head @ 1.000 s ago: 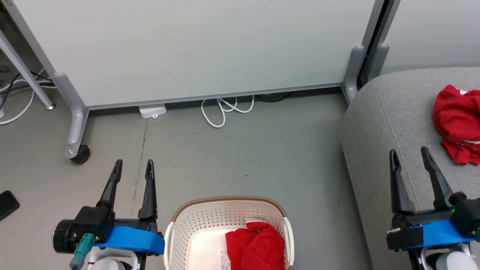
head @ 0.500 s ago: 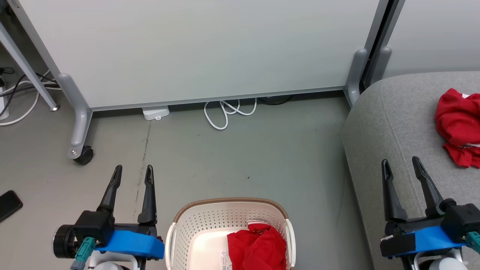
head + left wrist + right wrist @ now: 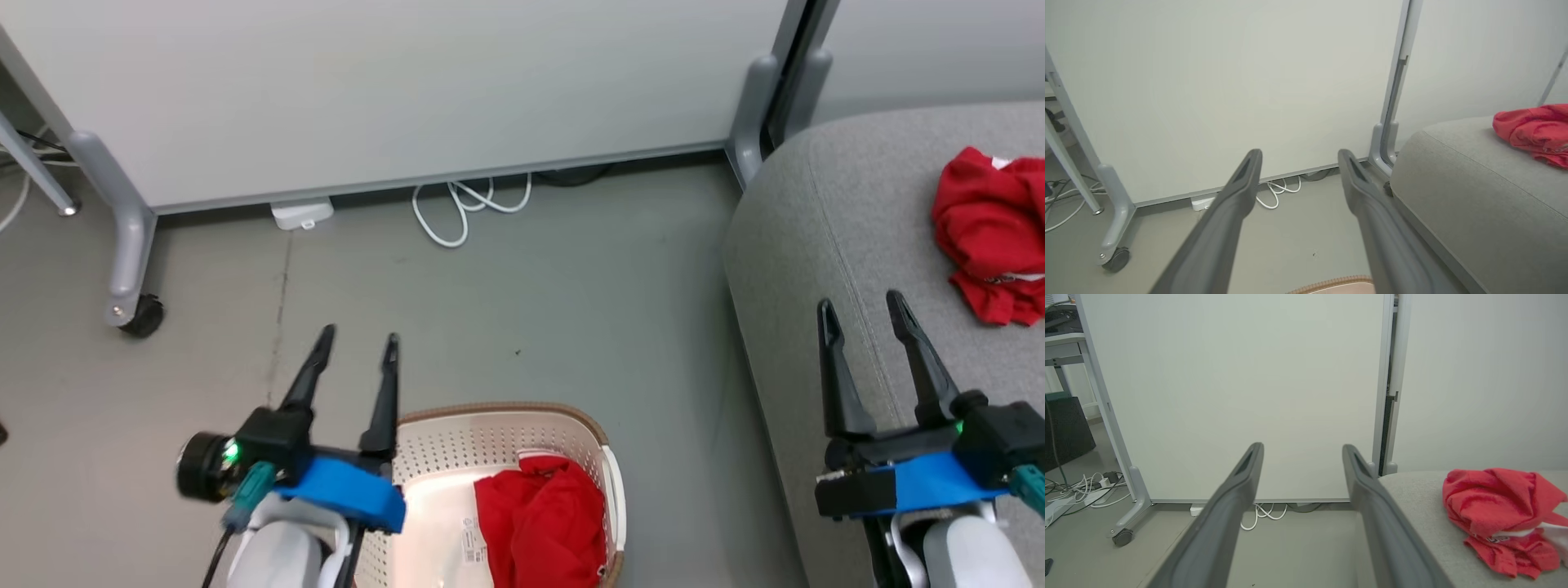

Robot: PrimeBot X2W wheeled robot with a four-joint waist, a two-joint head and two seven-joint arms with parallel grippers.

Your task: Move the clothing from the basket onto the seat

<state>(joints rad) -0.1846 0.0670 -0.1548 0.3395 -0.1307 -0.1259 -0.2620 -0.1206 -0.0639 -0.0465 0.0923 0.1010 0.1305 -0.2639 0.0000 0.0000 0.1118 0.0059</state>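
The left gripper is hovering above the floor, 2 fingers spread apart; the basket rim is peeking in below, and 1 red garment is lying on the seat.

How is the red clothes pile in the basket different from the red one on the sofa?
The basket garment sits down inside the basket; the sofa garment lies up on the grey sofa. The sofa garment shows a white strip with dark lettering; the basket garment shows no lettering from here. Both are bright red and crumpled.
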